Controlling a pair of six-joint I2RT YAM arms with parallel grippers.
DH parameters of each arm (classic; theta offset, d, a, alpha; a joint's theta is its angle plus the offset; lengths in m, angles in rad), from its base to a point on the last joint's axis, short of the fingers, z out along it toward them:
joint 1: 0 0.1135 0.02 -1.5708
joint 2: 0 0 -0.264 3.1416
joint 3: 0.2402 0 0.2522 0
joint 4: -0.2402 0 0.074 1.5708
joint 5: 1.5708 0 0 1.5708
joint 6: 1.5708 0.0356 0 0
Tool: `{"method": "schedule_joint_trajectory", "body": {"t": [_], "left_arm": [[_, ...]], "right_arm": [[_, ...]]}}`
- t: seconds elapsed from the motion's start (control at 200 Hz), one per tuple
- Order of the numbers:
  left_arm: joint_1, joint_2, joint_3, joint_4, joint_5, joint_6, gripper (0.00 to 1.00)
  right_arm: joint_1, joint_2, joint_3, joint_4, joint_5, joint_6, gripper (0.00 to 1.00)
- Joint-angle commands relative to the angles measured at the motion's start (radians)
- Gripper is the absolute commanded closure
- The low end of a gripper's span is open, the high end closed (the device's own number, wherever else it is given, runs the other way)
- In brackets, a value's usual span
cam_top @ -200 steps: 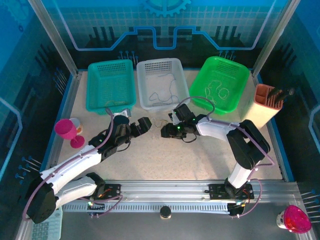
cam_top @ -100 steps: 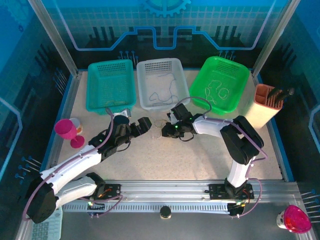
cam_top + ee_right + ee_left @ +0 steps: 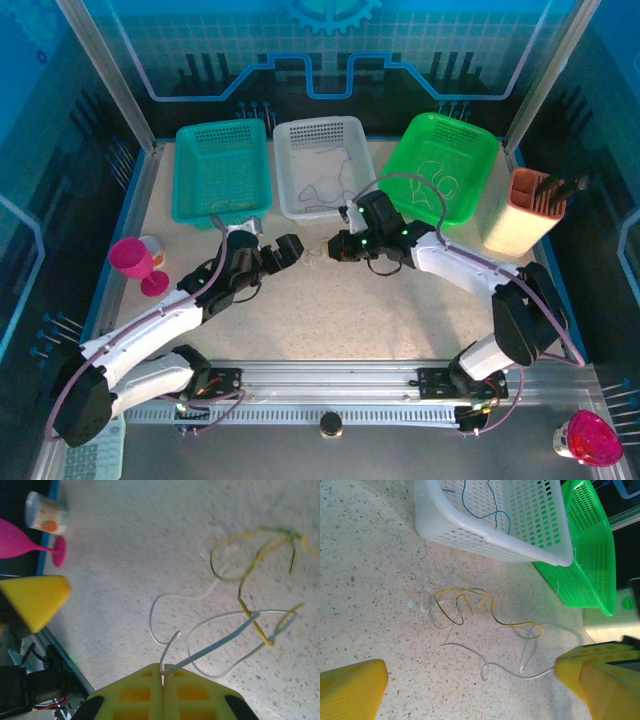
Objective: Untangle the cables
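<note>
Currently both arms reach low over the counter (image 3: 350,320) toward each other. The right gripper (image 3: 163,672) has its jaws together, pinching the whitish cable (image 3: 215,645). The left gripper (image 3: 470,692) has its jaws wide apart. The cables (image 3: 470,605) lie tangled between them on the counter, near the white basket (image 3: 510,525).

Cables (image 3: 470,612): loose tangle of whitish, yellowish-tan and dark strands, lying on table (image 3: 370,605). Whitish strand (image 3: 210,646) pinched in right gripper (image 3: 162,669); remainder spread toward 1 o'clock.
</note>
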Motion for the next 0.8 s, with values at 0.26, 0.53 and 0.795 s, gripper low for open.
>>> {"method": "schedule_joint_trajectory", "body": {"t": [0.26, 0.53, 0.795], "left_arm": [[-0.007, 0.022, 0.011, 0.040, 0.059, -0.058, 0.01], [-0.009, 0.087, -0.003, 0.162, 0.122, -0.083, 0.03], [-0.010, 0.133, 0.008, 0.266, 0.184, -0.174, 0.13]], "right_arm": [[-0.063, -0.035, 0.037, 0.043, -0.105, -0.012, 1.00], [-0.083, -0.090, 0.032, 0.065, -0.119, -0.021, 1.00], [-0.095, -0.084, 0.021, 0.074, -0.135, -0.022, 1.00]]}}
